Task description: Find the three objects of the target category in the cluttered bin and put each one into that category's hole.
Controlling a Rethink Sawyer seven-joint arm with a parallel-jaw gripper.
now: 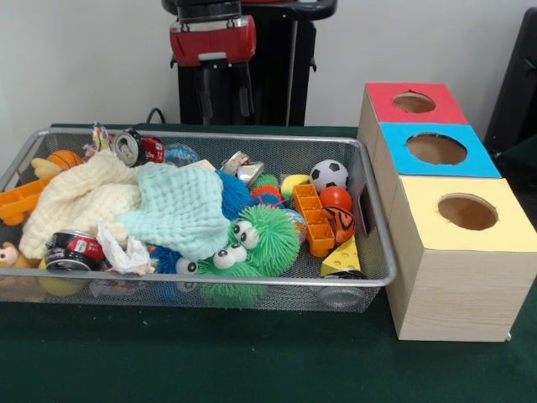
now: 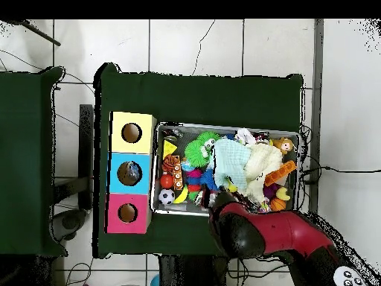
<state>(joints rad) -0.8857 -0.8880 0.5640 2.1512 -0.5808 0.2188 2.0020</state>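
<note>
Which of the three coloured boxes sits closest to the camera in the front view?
The yellow-topped box. It stands nearest in the row, ahead of the blue-topped box and the red-topped box behind it.

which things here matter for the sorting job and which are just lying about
Job: gripper, wire bin, red box, blue box, yellow box, toys like the soccer ball.
Probably lying about: mint cloth, cream cloth, second green table.

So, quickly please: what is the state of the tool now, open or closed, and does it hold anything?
Tool: raised behind the bin, nothing seen in it; it is open.
</note>
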